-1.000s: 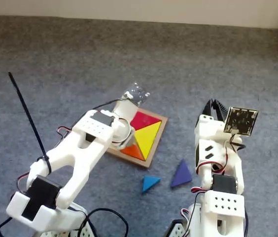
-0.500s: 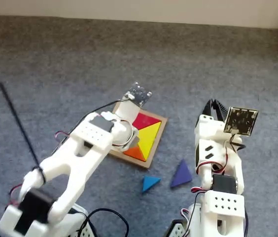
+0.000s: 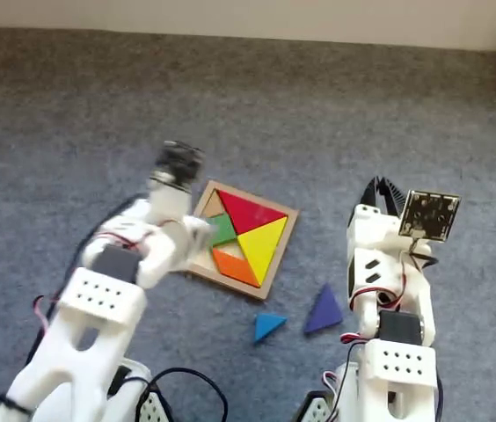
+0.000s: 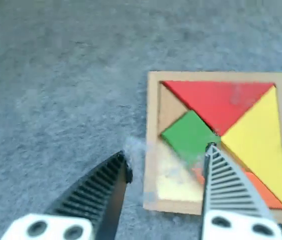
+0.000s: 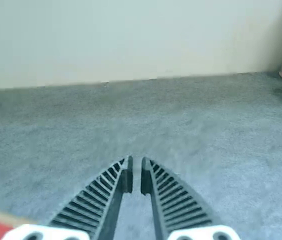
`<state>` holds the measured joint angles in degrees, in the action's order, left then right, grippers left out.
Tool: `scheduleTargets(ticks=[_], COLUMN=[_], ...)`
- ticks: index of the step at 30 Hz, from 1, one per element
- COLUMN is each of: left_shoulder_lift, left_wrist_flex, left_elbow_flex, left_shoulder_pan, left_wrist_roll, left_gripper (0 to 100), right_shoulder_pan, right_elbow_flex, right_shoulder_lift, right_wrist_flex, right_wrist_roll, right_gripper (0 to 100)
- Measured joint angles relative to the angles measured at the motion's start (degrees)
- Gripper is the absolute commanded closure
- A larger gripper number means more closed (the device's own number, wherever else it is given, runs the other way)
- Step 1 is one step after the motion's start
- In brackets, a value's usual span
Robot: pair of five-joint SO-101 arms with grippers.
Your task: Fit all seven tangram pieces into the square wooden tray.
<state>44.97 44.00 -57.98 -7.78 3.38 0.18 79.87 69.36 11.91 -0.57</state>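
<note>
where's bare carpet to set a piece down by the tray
Widest free patch: the carpet between the tray and the far wall. A narrower bare strip runs between the tray and the right arm. Crowded: the left arm overhangs the tray's left side, and the light blue triangle and dark blue triangle lie just in front of it.

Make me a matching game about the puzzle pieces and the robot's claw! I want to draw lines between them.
Column one:
1. square piece in the tray
2. small triangle on the carpet
3. bigger triangle on the carpet
4. left gripper

Column two:
A. light blue
B. open
C. green
D. dark purplish blue

Right pairs: 1-C, 2-A, 3-D, 4-B.
</note>
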Motion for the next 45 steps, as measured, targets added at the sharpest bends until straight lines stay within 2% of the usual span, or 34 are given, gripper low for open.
scheduleTargets(ticks=[6,13,20,24,32,36,40,45], left_shoulder_lift=[1.05,1.05,1.05,1.05,1.05,1.05,1.05,1.05], left_wrist_flex=[-2.29,-5.45,-5.45,-5.63,-5.80,-5.80,-5.80,-5.80], left_elbow_flex=[-2.29,-3.16,-3.34,-3.34,-3.34,-3.34,-3.34,-3.34], left_shoulder_pan=[6.77,11.87,12.92,12.92,17.32,19.60,21.80,24.62], left_wrist_roll=[5.19,5.89,8.62,8.88,9.23,9.41,13.71,15.21], left_gripper=[77,77,77,77,77,77,77,77], right_shoulder_pan=[-8.35,-17.05,-23.91,-27.25,-33.67,-35.69,-38.07,-40.44], right_elbow_flex=[-4.84,-16.44,-27.43,-30.95,-31.91,-31.91,-31.91,-31.03], right_shoulder_lift=[0.18,-1.05,-15.38,-25.85,-35.52,-35.52,-35.52,-35.87], right_wrist_flex=[15.21,37.63,54.42,59.08,59.60,59.60,59.43,54.24], right_wrist_roll=[-7.21,-15.65,-25.14,-28.48,-28.75,-22.77,-17.58,-10.81], right_gripper=[95.4,95.4,95.0,94.8,90.2,90.0,90.0,90.0])
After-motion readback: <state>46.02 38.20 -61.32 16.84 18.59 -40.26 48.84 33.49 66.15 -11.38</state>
